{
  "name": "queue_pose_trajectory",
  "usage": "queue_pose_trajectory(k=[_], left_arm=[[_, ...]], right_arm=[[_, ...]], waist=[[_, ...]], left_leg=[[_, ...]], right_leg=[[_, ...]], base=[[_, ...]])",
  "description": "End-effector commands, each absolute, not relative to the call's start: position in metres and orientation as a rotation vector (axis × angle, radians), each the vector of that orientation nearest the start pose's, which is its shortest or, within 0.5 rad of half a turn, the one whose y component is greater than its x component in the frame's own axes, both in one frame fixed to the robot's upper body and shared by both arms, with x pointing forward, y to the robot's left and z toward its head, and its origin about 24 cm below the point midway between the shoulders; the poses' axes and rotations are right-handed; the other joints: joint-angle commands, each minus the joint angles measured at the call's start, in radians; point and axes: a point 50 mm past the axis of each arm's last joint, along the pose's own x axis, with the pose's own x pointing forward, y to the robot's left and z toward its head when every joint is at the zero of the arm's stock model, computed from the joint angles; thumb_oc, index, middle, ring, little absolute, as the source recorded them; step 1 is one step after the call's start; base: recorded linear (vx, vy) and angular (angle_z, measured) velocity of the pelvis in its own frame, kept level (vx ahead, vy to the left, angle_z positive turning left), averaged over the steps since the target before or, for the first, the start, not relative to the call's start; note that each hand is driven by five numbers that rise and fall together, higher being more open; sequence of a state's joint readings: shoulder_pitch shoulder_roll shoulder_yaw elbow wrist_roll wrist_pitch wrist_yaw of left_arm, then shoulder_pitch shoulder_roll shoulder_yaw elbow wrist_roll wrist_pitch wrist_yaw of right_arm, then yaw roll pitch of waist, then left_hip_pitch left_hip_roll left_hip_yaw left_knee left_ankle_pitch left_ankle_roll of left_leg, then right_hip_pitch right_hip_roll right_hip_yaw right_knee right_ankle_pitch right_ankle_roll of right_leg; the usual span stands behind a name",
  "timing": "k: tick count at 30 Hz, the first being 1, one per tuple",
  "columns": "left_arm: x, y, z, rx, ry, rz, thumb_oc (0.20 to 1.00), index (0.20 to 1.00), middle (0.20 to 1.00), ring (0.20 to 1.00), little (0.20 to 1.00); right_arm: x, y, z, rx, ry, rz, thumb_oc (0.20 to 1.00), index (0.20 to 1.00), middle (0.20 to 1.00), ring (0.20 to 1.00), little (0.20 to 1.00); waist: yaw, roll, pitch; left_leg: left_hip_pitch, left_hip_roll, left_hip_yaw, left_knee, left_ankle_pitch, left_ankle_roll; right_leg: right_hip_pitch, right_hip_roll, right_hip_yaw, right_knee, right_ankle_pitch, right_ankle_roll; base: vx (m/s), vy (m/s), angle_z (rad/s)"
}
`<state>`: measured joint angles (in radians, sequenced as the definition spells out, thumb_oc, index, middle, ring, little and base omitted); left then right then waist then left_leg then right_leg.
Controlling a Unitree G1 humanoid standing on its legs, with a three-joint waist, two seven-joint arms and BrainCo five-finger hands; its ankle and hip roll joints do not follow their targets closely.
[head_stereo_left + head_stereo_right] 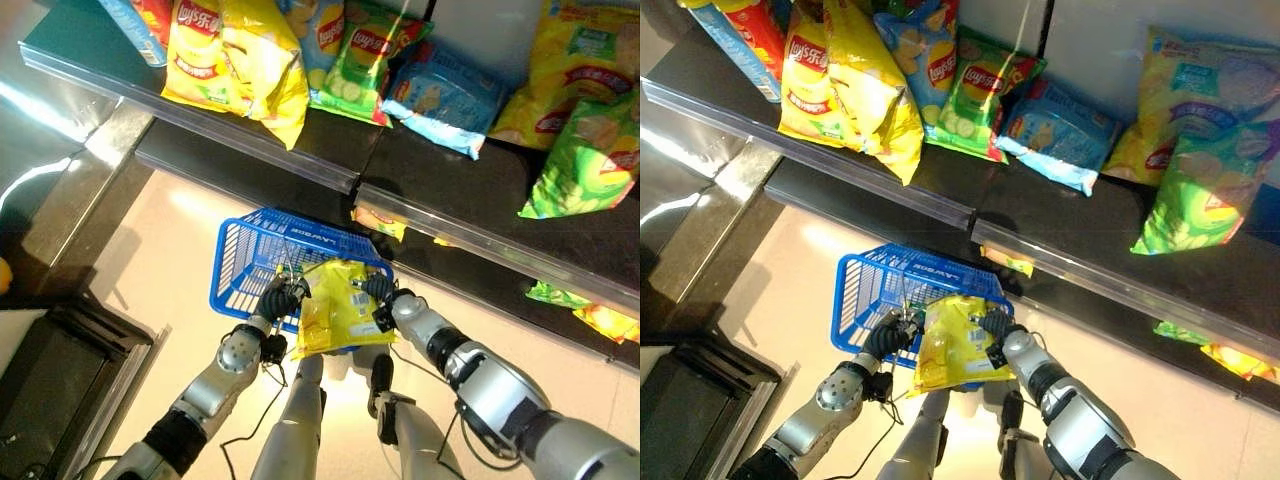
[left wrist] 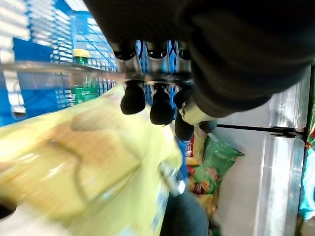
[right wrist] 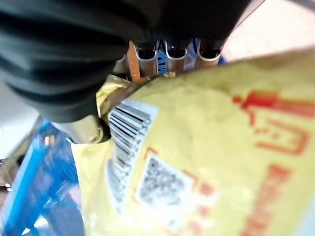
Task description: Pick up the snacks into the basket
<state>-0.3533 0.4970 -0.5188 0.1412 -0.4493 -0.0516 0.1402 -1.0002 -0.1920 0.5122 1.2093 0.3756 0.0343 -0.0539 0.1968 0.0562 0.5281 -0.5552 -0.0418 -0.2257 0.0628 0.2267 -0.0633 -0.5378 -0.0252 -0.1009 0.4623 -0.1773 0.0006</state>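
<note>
Already over the basket (image 1: 245,262), a yellow bag (image 1: 338,308) hangs pinched by the right hand (image 1: 380,291); left hand (image 1: 277,301) clamps the basket's handle; release remains.

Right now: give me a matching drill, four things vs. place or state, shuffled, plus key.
Things:
1. yellow crinkly snack bag
2. blue wire shopping basket
3. light blue snack bag
4. left hand

Places or states:
A. lying on the dark shelf
B. curled on the basket's handle
C. pinched by the right hand, above the basket
D. hanging below the shelf edge, over the floor

Pairs: 1-C, 2-D, 3-A, 4-B
</note>
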Motion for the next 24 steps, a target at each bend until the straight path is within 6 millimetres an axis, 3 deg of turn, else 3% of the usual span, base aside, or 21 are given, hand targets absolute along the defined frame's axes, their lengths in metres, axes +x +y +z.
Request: queue_pose_trajectory(k=[1,3,6,14,15,16,24], left_arm=[[0.283,0.093,0.146,0.046,-0.424,-0.53,0.2,0.2,0.2,0.2,0.2],[0.28,0.087,0.146,0.051,-0.419,-0.59,0.2,0.2,0.2,0.2,0.2],[0.277,0.08,0.146,0.056,-0.417,-0.645,0.2,0.2,0.2,0.2,0.2],[0.271,0.056,0.157,0.046,-0.462,-0.758,0.2,0.2,0.2,0.2,0.2],[0.27,0.053,0.159,0.05,-0.472,-0.774,0.2,0.2,0.2,0.2,0.2],[0.27,0.053,0.159,0.05,-0.472,-0.774,0.2,0.2,0.2,0.2,0.2],[0.269,0.049,0.163,0.029,-0.49,-0.769,0.2,0.2,0.2,0.2,0.2]], right_arm=[[0.414,-0.127,0.127,-0.226,0.127,0.098,0.2,0.2,0.2,0.2,0.2],[0.42,-0.134,0.146,-0.199,0.086,0.074,0.2,0.2,0.2,0.2,0.2],[0.424,-0.14,0.158,-0.165,0.075,0.047,0.2,0.2,0.2,0.2,0.2],[0.423,-0.163,0.149,-0.125,0.151,-0.058,0.2,0.2,0.2,0.2,0.2],[0.421,-0.166,0.142,-0.098,0.177,-0.083,0.752,0.752,0.752,0.752,0.752],[0.421,-0.166,0.142,-0.098,0.177,-0.083,1.0,1.0,1.0,1.0,1.0],[0.421,-0.163,0.139,-0.093,0.176,-0.101,1.0,1.0,1.0,1.0,1.0]], waist=[[0.009,0.037,-0.008],[0.022,0.057,-0.008],[0.031,0.07,-0.008],[0.057,0.115,-0.008],[0.063,0.125,-0.008],[0.063,0.125,-0.008],[0.069,0.133,-0.008]], left_leg=[[-0.003,-0.073,0.056,0.135,-0.159,0.015],[-0.024,-0.082,0.044,0.137,-0.154,0.014],[-0.043,-0.092,0.035,0.149,-0.158,0.016],[-0.067,-0.119,0.008,0.168,-0.163,0.021],[-0.073,-0.122,0.006,0.173,-0.165,0.022],[-0.073,-0.122,0.006,0.173,-0.165,0.022],[-0.071,-0.128,0.001,0.178,-0.168,0.024]], right_leg=[[0.018,-0.076,0.011,-0.196,0.141,0.113],[0.0,-0.086,0.0,-0.181,0.132,0.113],[-0.018,-0.093,-0.003,-0.159,0.117,0.11],[-0.029,-0.117,-0.018,-0.135,0.102,0.113],[-0.031,-0.123,-0.022,-0.133,0.101,0.114],[-0.031,-0.123,-0.022,-0.133,0.101,0.114],[-0.021,-0.131,-0.026,-0.132,0.093,0.113]], base=[[-0.01,-0.016,0.12],[-0.01,-0.006,0.21],[0.01,-0.001,0.33],[0.01,0.009,0.15],[0.01,0.023,0.18],[0.01,0.019,0.13],[0.01,0.012,0.04]])
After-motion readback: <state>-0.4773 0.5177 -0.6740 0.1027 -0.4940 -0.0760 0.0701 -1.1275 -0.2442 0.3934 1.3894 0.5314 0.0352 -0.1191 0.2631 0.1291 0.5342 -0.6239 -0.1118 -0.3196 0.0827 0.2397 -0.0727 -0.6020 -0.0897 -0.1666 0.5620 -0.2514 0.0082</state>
